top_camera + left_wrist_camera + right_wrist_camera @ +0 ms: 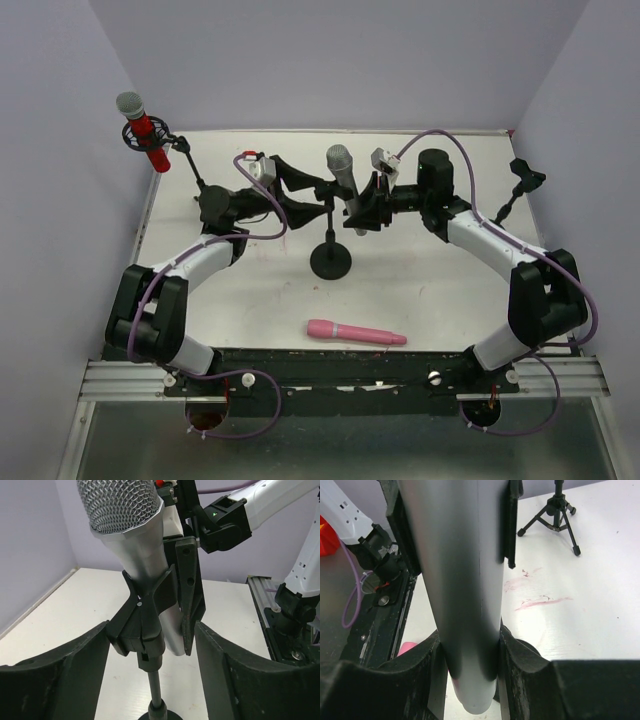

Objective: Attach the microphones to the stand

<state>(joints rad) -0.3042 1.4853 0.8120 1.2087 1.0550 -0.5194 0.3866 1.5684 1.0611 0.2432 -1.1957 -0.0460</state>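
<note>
a: white table (250,300), lilac walls (330,60). where's the silver microphone (135,555)?
b: in the stand clip (145,611). right gripper (470,660) clamps its barrel, which looks rigid and slick; grip near the tail end. left gripper (151,624) gapes alongside.

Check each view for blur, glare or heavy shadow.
Top external: even light, sharp, soft shadows only. Left wrist: silver microphone crisp, own fingers dark. Right wrist: its barrel fills the frame, slightly soft, with a dark reflection band; tripod stand behind is clear.
</note>
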